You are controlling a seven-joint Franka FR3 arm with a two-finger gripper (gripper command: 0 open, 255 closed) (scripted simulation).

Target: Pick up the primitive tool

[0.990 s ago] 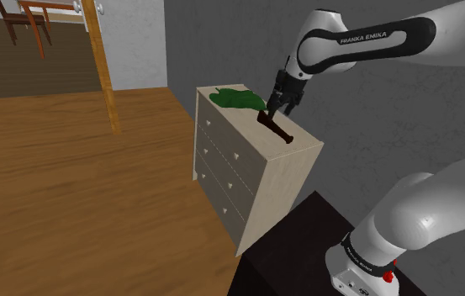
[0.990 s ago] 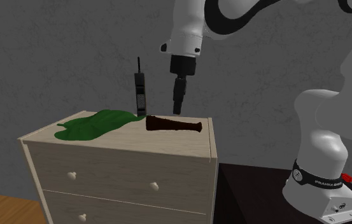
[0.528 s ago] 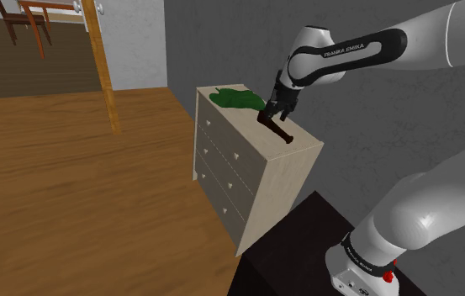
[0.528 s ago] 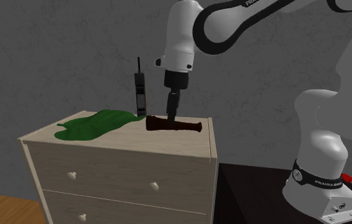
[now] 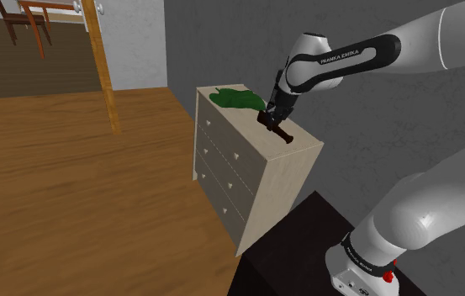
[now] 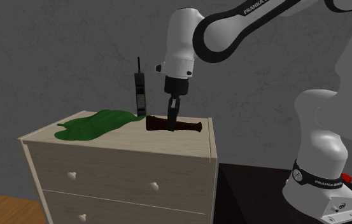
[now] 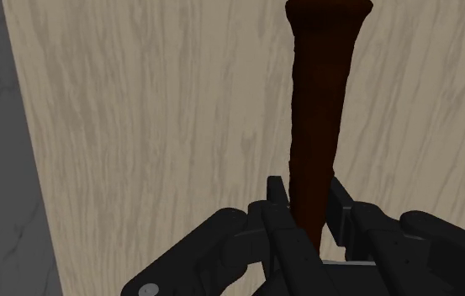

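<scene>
The primitive tool [image 6: 184, 125] is a dark brown, club-like piece lying flat on the pale wooden dresser [image 6: 123, 168], near the dresser's right end in the second exterior view. My black gripper [image 6: 171, 121] points straight down onto its thicker half. In the wrist view the fingers [image 7: 277, 202] press against both sides of the tool [image 7: 319, 109], and my gripper [image 7: 308, 202] is shut on it. The tool [image 5: 279, 132] still rests on the dresser top [image 5: 302, 143], with my gripper [image 5: 268, 120] on it.
A green leaf-shaped thing [image 6: 91, 125] lies on the dresser's other half. A black handset with an antenna [image 6: 140, 92] stands upright against the grey wall behind the tool. The dark stand [image 5: 298, 252] sits beside the dresser. A wooden post [image 5: 103, 67] rises from the floor.
My gripper has come down from above the dresser onto the tool, and its fingers now clasp it. The tool has not moved.
</scene>
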